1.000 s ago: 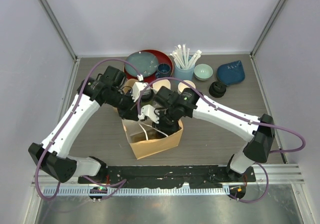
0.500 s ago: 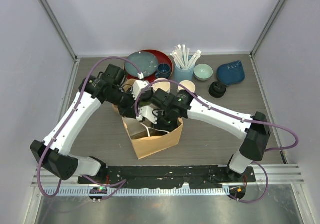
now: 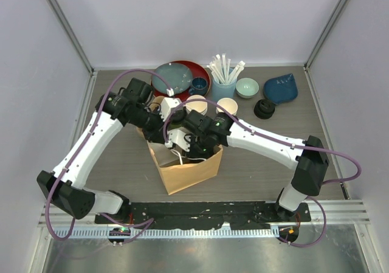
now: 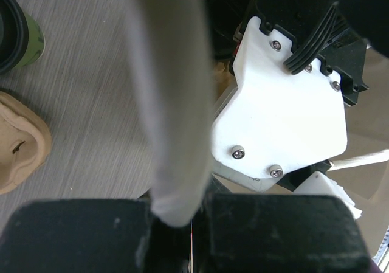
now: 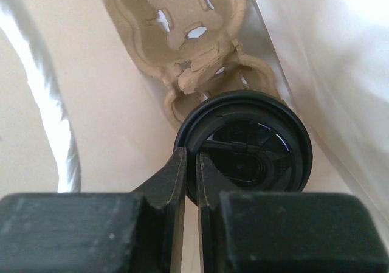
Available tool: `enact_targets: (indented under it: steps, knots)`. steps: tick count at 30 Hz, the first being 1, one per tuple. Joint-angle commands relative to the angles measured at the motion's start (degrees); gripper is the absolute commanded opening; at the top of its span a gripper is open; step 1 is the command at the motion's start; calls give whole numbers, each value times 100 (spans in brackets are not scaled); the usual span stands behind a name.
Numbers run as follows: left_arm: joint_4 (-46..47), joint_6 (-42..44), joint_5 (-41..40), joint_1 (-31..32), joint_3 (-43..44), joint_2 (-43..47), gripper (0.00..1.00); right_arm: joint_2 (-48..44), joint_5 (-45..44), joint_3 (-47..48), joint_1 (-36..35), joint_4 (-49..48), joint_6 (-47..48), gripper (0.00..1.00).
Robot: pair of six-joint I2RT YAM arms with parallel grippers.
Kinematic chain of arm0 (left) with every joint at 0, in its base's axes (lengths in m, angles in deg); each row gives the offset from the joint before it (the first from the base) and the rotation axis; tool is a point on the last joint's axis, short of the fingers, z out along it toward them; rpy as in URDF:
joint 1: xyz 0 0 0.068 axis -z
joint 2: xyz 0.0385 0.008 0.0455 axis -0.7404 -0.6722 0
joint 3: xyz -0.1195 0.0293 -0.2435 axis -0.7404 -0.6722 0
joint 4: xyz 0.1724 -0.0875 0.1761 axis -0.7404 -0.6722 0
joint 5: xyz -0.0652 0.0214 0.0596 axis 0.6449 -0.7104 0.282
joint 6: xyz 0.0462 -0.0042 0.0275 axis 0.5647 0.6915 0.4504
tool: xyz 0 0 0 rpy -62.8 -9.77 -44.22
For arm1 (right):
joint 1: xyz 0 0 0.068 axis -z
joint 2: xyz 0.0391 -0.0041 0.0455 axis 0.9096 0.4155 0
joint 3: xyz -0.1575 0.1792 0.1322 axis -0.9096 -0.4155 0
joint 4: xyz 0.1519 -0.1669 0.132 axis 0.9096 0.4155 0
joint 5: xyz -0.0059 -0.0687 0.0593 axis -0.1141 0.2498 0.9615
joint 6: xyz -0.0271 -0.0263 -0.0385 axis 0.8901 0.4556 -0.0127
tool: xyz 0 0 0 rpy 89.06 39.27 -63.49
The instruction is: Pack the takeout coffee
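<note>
A grey wood-grain tabletop (image 3: 127, 163) lies inside pale walls, with a brown paper bag (image 3: 191, 172) standing open on it near the arms' bases.

Down inside that bag sits a black-lidded cup (image 5: 243, 145); its side is hidden, so its colour cannot be told. The right tool (image 5: 191, 163) reaches into the bag from above, its two fingers drawn almost together and clamped on the near left rim of the cup's lid. Just past the fingertips and the lid lies a moulded pulp cup carrier (image 5: 194, 17), with the bag's inner walls on both sides.

The green-sided cup (image 4: 35, 39), also under a black lid, stands outside the bag on the tabletop, ahead and to the left of the left tool (image 4: 176, 215). That tool is closed, its fingers pinched together on a pale strip (image 4: 173, 90) that runs straight out from between them. A tan moulded shape (image 4: 18, 145) lies to its left; what it is cannot be told. To its right is the right arm's white wrist housing (image 4: 279, 115).

Beyond both tools, towards the far wall, stand two lidless cups (image 3: 196, 103) (image 3: 227, 106), a red tray (image 3: 188, 64), a blue cup of white straws (image 3: 223, 78), a pale green bowl (image 3: 247, 87) and a blue dish (image 3: 281, 89).
</note>
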Motion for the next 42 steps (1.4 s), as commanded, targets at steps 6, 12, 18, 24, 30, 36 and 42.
enact_targets:
  steps: [6,12,18,24,30,36,42]
  knots:
    - [136,45,296,55,64,156,0,-151,35,-424,-96,-665,-89,1]
    - [110,45,261,64,81,138,0,-186,35,-591,-96,-770,-89,1]
    - [101,62,190,55,90,182,0,-177,131,-688,-96,-806,-45,1]
    - [83,80,155,55,99,226,0,-151,184,-706,-78,-885,-19,1]
    - [75,106,120,55,107,226,0,-168,255,-811,-43,-885,-10,1]
    - [66,97,137,55,160,208,0,-98,167,-864,-34,-858,-54,1]
    - [48,124,120,55,143,235,0,-168,123,-926,-34,-885,-115,10]
